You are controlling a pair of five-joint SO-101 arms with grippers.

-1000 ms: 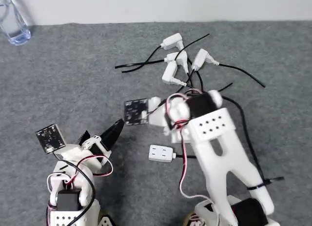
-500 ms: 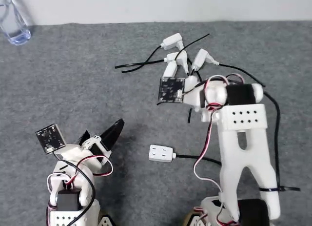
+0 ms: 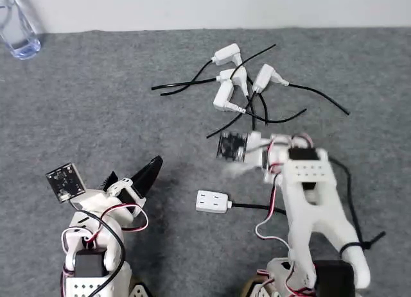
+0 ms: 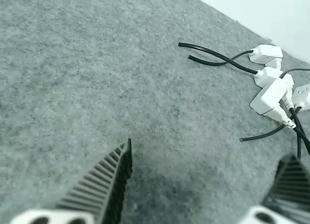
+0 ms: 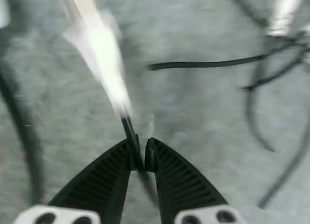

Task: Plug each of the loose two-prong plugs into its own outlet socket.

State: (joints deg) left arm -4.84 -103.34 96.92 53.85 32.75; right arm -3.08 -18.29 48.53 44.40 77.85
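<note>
The white outlet strip lies flat on the grey carpet between the two arms. Several white two-prong plugs with black cords lie in a loose heap at the far middle, and they are also in the left wrist view. My right gripper is shut on a thin black cord, and a blurred white plug hangs from that cord just past the fingertips. From above, this plug is a pale smear just beyond the strip. My left gripper stands open at the near left, holding nothing.
A clear glass vessel stands in the far left corner by the white wall. Loose black cords sprawl around the plug heap. The strip's own cord runs to the right, under the right arm. Bare carpet lies at the left and far left.
The right arm swung right and toward the plug heap, then drew back toward the outlet strip with a plug dangling from its cord. The left arm has stayed still.
</note>
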